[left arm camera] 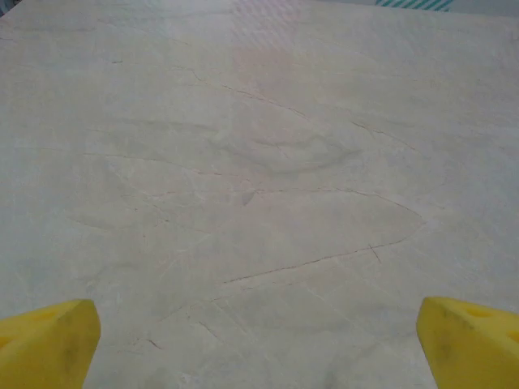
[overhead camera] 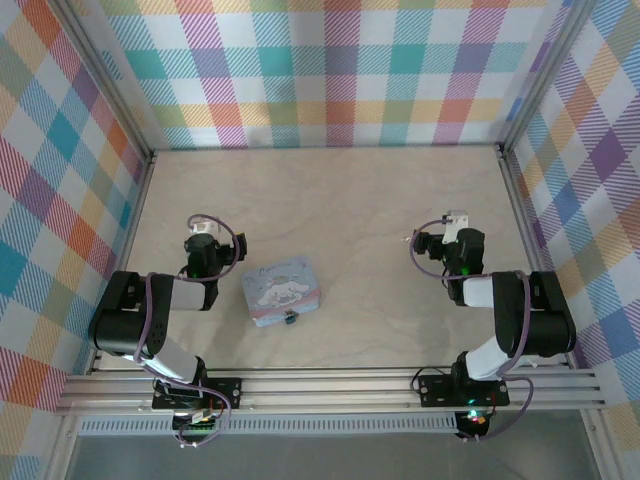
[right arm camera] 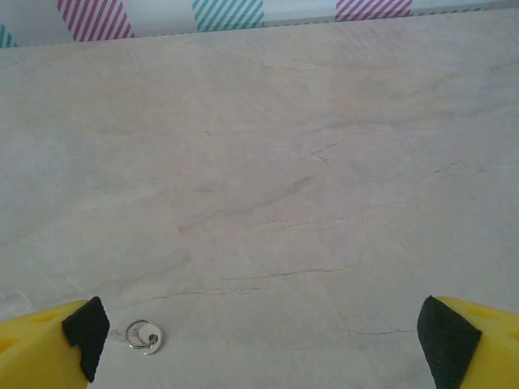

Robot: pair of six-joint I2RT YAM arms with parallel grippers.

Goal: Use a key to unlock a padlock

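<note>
**Jaws wide on both sides, padlock a mere speck**

From above, the padlock (overhead camera: 289, 318) is barely a dark-blue dot against the near edge of the pale blue tin (overhead camera: 283, 290), between the arms and closer to the left one. Its loop can't be made out. The left gripper (left arm camera: 259, 344) has its jaws spread wide over bare table top, its yellow fingertips (left arm camera: 49, 340) cut off at the frame's corners. The right gripper (right arm camera: 258, 344) is spread just as wide. A small silvery ring (right arm camera: 144, 336) lies beside one of its pads; whether it carries a key can't be told. Open table (overhead camera: 330, 190) runs ahead to the plaid walls (overhead camera: 330, 70).
</note>
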